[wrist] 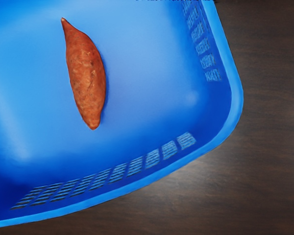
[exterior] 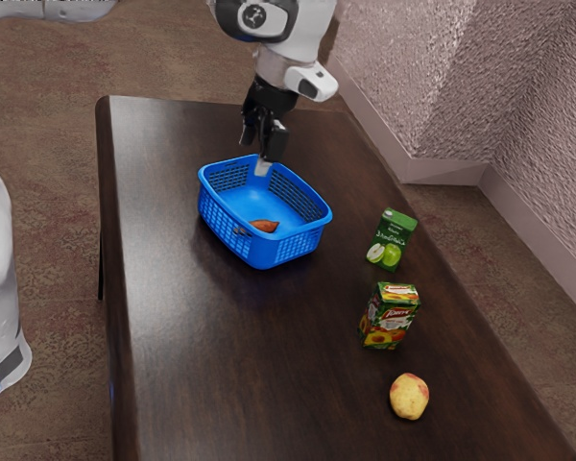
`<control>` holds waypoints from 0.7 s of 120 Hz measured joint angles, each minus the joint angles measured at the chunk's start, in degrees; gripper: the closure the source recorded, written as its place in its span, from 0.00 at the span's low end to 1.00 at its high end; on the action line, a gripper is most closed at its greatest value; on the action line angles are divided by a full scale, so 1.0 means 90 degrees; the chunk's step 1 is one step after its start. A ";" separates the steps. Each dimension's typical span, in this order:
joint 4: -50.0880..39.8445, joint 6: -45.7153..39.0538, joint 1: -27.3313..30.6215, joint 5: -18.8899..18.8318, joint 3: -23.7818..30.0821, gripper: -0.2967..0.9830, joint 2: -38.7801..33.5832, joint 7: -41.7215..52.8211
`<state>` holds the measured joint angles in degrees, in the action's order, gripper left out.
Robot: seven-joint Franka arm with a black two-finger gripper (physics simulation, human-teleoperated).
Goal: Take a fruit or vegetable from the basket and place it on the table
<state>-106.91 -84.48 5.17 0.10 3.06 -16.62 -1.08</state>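
Note:
In the exterior view my gripper [exterior: 255, 152] is over the far side of the blue basket [exterior: 315, 227], its two fingers apart and nothing between them. An orange-brown sweet potato [exterior: 264, 226] lies on the basket floor, close to the near wall and partly hidden by it. From the wrist view, the sweet potato [wrist: 85, 73] rests on its side inside the basket [wrist: 236, 98], away from the walls that show, with a pointed end and a blunter one.
On the table [exterior: 240, 355], a green apple juice carton [exterior: 393, 238] stands beyond the basket toward the exterior view's right. A second carton [exterior: 390, 316] with fruit pictures stands nearer, and a yellow-red apple [exterior: 409, 396] lies nearer still. A wall [exterior: 499, 96] rises past the table's right edge.

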 joint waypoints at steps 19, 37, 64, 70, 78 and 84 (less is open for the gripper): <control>-0.1059 -0.0927 0.0029 0.0395 -0.0324 0.23 -0.0155 -0.0468; -0.1526 -0.1588 0.0075 0.0558 -0.0408 0.23 -0.0246 -0.0904; -0.1618 -0.2230 0.0216 0.0206 -0.0418 0.23 0.0049 -0.1387; -0.1617 -0.2356 0.0302 0.0182 -0.0418 0.23 0.0188 -0.1468; -0.1608 -0.2512 0.0349 0.0163 -0.0418 0.23 0.0375 -0.1566; -0.1601 -0.2607 0.0359 0.0160 -0.0418 0.23 0.0484 -0.1636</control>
<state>-121.32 -107.94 8.39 1.54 -0.70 -12.26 -15.81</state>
